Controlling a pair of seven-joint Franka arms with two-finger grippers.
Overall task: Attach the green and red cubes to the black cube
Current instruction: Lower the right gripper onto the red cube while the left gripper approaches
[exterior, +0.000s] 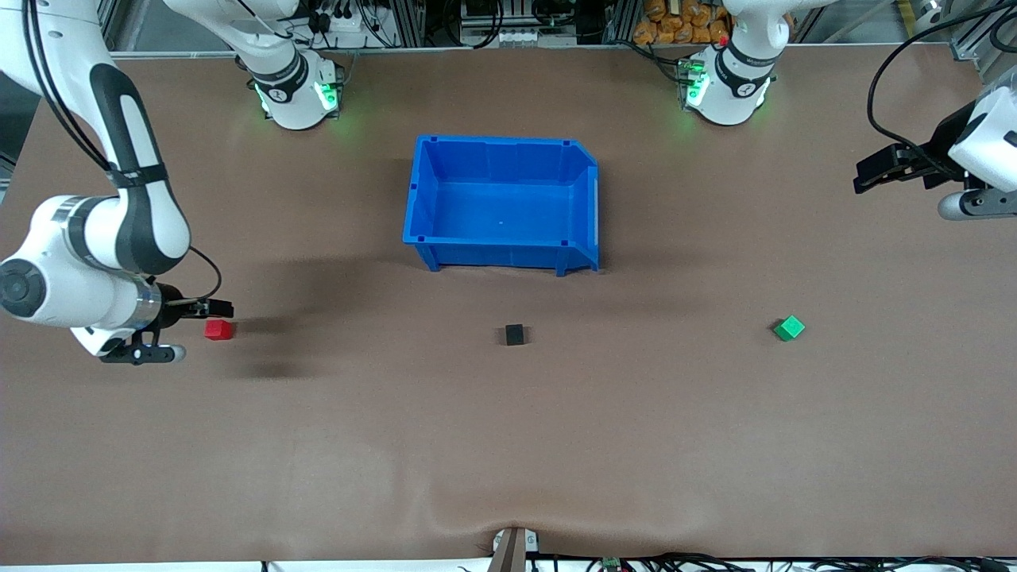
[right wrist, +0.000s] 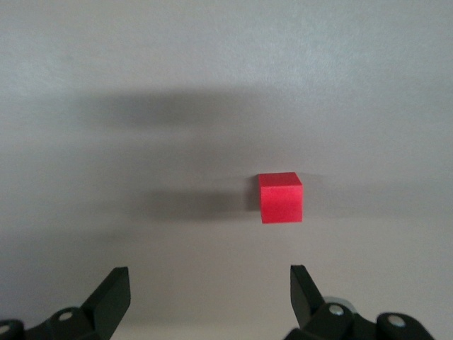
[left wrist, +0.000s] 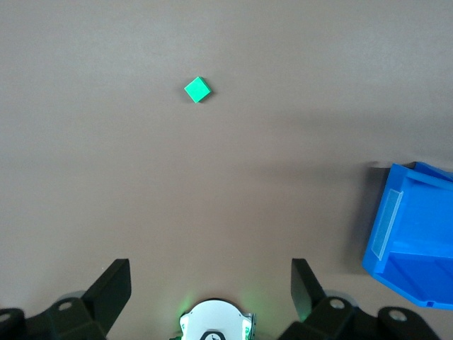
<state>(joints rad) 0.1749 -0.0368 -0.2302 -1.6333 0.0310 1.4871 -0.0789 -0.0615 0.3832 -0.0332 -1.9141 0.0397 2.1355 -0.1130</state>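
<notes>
Red cube (exterior: 218,329): resting on the brown surface (exterior: 508,445) toward the right arm's end, free of any grip; in the right wrist view (right wrist: 280,197) it sits apart from both fingers, with its shadow beside it.

Right gripper (exterior: 208,307): low, right by the red cube, fingers spread apart and holding nothing (the right wrist view shows both dark fingers (right wrist: 113,294) wide, with bare surface between them).

Black cube (exterior: 515,334): alone on the surface around the middle, nearer to the front camera than the blue bin (exterior: 422,191) and well apart from both coloured cubes.

Green cube (exterior: 789,327): on the surface toward the left arm's end, turned corner-on, touched by nothing; about as near to the front camera as the black cube and the red one. The left wrist view (left wrist: 197,89) shows it well clear of that gripper's fingers.

Left gripper (exterior: 866,173): raised over the surface at the left arm's end, released and carrying nothing (its fingers (left wrist: 112,287) stand wide in the left wrist view); this arm is moving in over the table.

Blue bin: open-topped, between the black cube and the robots' bases; a corner of it (left wrist: 414,234) shows in the left wrist view.
</notes>
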